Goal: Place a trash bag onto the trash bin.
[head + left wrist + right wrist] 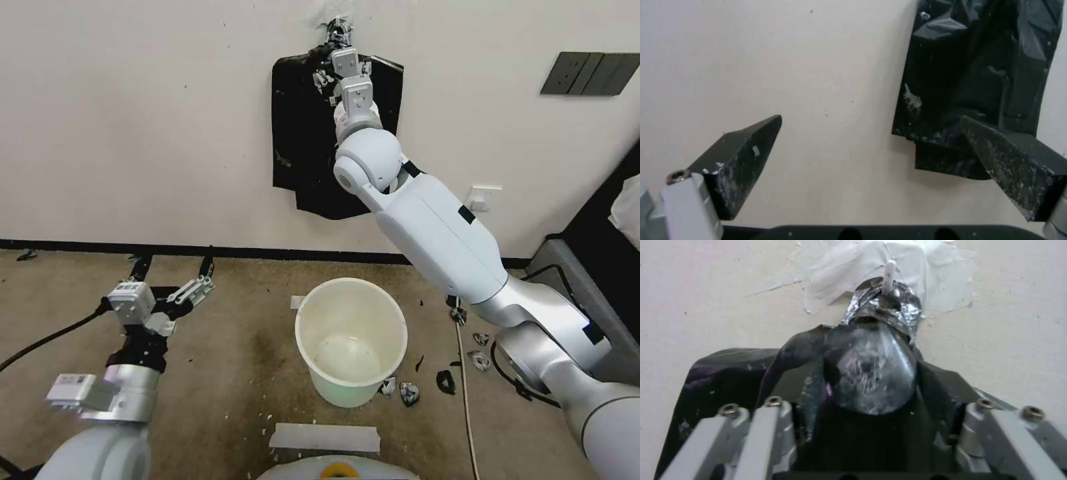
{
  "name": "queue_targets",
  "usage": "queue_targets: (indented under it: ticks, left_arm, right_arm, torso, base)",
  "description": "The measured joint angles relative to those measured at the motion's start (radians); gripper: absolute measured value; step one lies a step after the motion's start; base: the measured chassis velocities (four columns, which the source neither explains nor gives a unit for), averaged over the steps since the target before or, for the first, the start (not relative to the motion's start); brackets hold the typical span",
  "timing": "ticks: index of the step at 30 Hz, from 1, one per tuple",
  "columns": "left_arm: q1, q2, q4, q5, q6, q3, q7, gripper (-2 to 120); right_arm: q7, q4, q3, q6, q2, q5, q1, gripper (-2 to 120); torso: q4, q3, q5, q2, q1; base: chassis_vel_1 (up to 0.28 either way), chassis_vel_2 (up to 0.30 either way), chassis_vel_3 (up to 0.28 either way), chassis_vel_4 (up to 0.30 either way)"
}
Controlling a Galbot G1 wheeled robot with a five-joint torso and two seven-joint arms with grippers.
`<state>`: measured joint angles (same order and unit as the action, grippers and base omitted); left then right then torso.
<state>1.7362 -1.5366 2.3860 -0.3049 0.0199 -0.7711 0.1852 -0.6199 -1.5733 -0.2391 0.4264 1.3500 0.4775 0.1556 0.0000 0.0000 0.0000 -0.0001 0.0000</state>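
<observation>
The cream-white trash bin (353,390) stands upright on the floor in front of me, open and unlined. On the wall above it, a flat bunch of black bags (300,133) (978,66) (720,380) hangs from a white hook (889,273). I cannot tell a single trash bag apart from the bunch. My right gripper (335,39) (871,326) is raised to the bunch's top, its scuffed black fingers (871,380) closing around the plastic just under the knot. My left gripper (175,263) (871,120) hovers low at the left, open and facing the wall.
Torn black plastic scraps (408,393) lie on the floor right of the bin. A strip of tape (325,437) lies in front of it. A dark cabinet (587,267) stands at the right, and a wall socket (483,198) sits behind my right arm.
</observation>
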Motion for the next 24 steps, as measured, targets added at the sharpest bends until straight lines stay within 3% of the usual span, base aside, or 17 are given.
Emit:
queue_targets:
  ticks: [12,24]
  left_arm:
    - [0.002,-0.001,-0.004,0.006,-0.002,0.005,0.001,100]
    - [0.002,-0.002,-0.004,0.006,-0.003,0.005,0.001,100]
  right_arm:
    - [0.002,-0.005,-0.004,0.003,-0.003,-0.003,0.0,45]
    - [0.0,-0.032,-0.003,0.014,-0.009,-0.012,0.013,45]
  torso:
    - [0.0,0.0,0.0,0.0,0.0]
    - [-0.0001,0.0,0.0,0.0,0.0]
  base:
    - [0.0,0.0,0.0,0.0]
    - [0.0,0.0,0.0,0.0]
